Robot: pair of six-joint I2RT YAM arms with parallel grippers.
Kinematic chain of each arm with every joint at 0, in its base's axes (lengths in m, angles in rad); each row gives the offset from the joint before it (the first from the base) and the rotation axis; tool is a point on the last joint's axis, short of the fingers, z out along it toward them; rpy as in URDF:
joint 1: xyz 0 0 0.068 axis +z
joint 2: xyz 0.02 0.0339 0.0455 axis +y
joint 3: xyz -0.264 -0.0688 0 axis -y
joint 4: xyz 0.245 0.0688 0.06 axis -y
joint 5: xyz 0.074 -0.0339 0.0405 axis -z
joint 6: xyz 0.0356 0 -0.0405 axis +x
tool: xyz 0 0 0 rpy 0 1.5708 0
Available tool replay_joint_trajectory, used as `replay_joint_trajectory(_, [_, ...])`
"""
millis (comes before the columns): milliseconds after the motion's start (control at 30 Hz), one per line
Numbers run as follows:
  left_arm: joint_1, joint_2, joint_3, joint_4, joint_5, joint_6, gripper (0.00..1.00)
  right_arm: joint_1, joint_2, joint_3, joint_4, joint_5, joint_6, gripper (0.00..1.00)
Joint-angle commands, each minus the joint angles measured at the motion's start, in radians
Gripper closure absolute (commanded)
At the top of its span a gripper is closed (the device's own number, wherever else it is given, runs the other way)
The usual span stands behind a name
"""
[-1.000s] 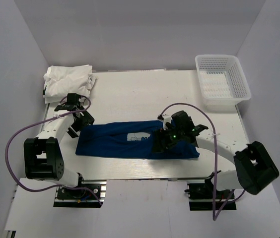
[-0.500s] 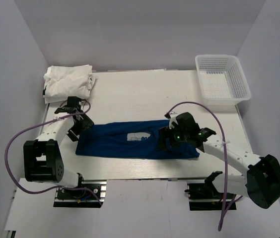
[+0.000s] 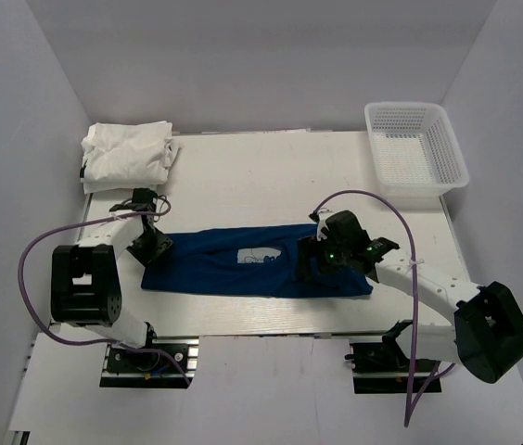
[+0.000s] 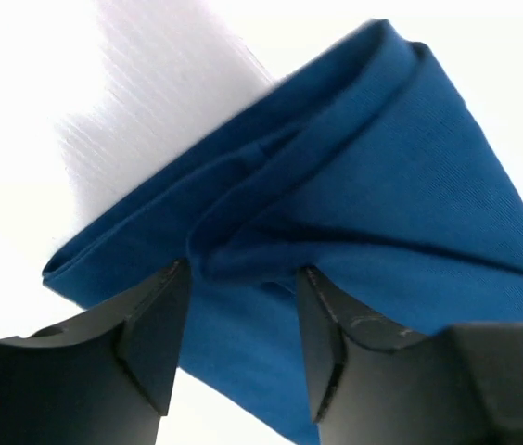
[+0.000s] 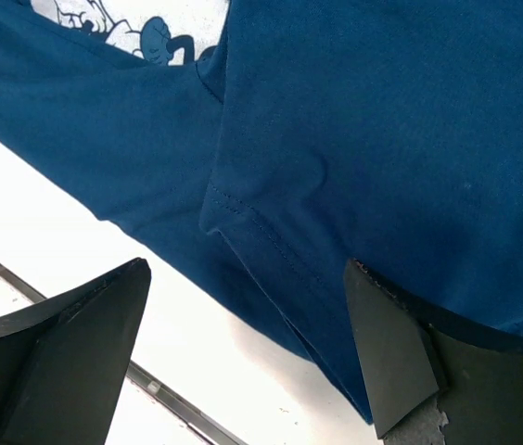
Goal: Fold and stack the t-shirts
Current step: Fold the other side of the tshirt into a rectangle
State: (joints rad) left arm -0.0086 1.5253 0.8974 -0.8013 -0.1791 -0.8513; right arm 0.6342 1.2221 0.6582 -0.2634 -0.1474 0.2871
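The navy blue t-shirt (image 3: 234,269) lies folded into a long strip across the table's front, its white print (image 3: 257,257) near the middle. My left gripper (image 3: 153,243) is at the strip's left end. In the left wrist view (image 4: 243,278) its jaws stand part open, astride a raised fold of the blue cloth (image 4: 410,185). My right gripper (image 3: 310,264) is wide open just above the shirt's right half. In the right wrist view (image 5: 243,269) it is over a stitched hem near the front edge of the cloth (image 5: 382,111). Folded white t-shirts (image 3: 127,153) are piled at the far left corner.
A white plastic mesh basket (image 3: 415,189) stands at the far right corner. The table's front edge and a metal rail (image 5: 164,389) run just in front of the shirt. Grey walls close in the left, back and right sides.
My left gripper has moved down and toward the table's front onto the shirt's left end. My right arm has swung its elbow outward, with the gripper staying over the shirt's right half.
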Motion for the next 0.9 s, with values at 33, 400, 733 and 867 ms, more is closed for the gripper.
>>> replay_joint_trajectory(33, [0.004, 0.027, 0.047, -0.015, -0.036, -0.052, 0.4, -0.004, -0.012, 0.038, 0.0, -0.007, -0.009, 0.1])
replay_joint_trajectory(400, [0.013, -0.126, 0.005, -0.006, -0.109, -0.081, 0.24, -0.002, 0.027, 0.061, -0.022, -0.044, -0.037, 0.1])
replay_joint_trajectory(733, [0.032, -0.053, -0.028, 0.062, -0.079, -0.127, 0.34, -0.001, 0.06, 0.1, -0.054, -0.052, -0.051, 0.1])
replay_joint_trajectory(867, [0.032, -0.03, -0.037, 0.088, -0.066, -0.137, 0.5, -0.002, 0.059, 0.1, -0.069, -0.041, -0.052, 0.1])
